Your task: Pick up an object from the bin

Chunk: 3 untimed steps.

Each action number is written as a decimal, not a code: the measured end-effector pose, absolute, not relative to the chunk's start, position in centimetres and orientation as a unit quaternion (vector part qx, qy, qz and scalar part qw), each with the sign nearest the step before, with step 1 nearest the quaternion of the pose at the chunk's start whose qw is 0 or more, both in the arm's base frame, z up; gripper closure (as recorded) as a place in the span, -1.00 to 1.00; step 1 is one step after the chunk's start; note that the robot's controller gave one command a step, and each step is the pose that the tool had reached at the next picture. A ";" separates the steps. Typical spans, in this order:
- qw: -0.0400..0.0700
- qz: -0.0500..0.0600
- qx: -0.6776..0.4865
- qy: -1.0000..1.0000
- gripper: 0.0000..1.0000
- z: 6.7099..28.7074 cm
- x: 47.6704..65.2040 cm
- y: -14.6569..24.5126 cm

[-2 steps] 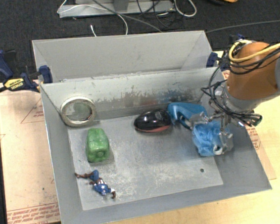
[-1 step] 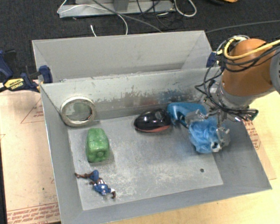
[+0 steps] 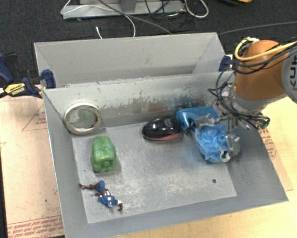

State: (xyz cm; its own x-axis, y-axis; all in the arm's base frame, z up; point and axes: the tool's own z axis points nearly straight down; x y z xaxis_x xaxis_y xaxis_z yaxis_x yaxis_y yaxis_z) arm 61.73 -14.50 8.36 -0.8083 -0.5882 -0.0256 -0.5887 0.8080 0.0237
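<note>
Right beside the gripper (image 3: 229,145), toward the view's left, lay a crumpled blue bundle (image 3: 209,141) of soft material, and the gripper stood low against its right edge, touching it or almost touching it. Whether the gripper was open or closed, and whether it had hold of the bundle, could not be told, because the wrist with its cables (image 3: 227,114) and the orange cover (image 3: 257,75) behind it hid that part. Just past the bundle, a little further back from the gripper, was a blue plastic piece (image 3: 187,118), and next to this piece, further to the left, a black oval object (image 3: 161,129) with a red stripe rested on the floor of the grey bin (image 3: 160,178). Well apart from the gripper, on the far left side, a green block (image 3: 103,154) lay flat, with a roll of tape (image 3: 82,118) behind it near the back wall. Nearer to the front, also far from the gripper, lay a small blue and red figure (image 3: 107,197).
</note>
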 end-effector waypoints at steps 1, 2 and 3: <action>0.008 0.015 -0.366 0.930 -1.00 7.7 62.9 -13.7; 0.004 0.021 -0.252 0.968 1.00 16.0 61.3 -13.9; 0.004 0.021 -0.251 0.968 1.00 16.0 61.3 -13.9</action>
